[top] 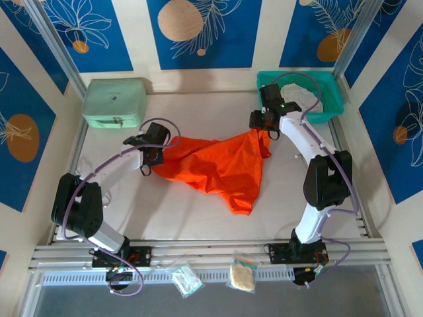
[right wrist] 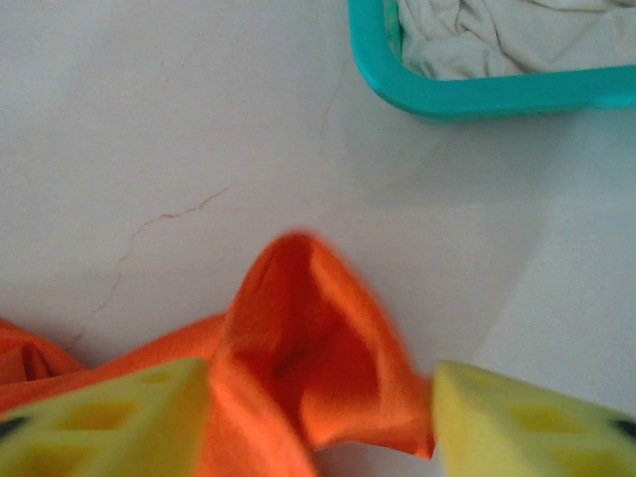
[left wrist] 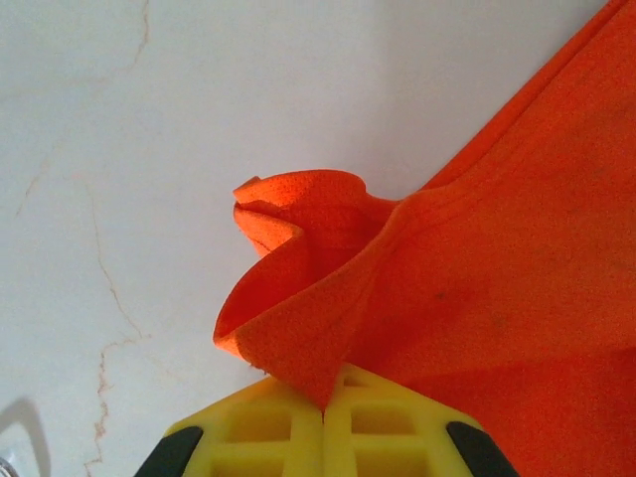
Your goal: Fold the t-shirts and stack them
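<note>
Barely begun: orange tee (top: pixel 218 165) lies crumpled, left gripper (left wrist: pixel 326 397) clamped on its edge, right gripper (right wrist: pixel 318 383) spread apart, white tee (right wrist: pixel 497 35) in basket (right wrist: pixel 477 99).

Blue floral wall panels (top: pixel 228 49) surround white table (top: pixel 185 221).

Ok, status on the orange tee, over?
Copy: left gripper shut on orange tee edge; right gripper open, cloth lying between. Tee crumpled, unfolded. Close ahead of right gripper, teal basket.
</note>
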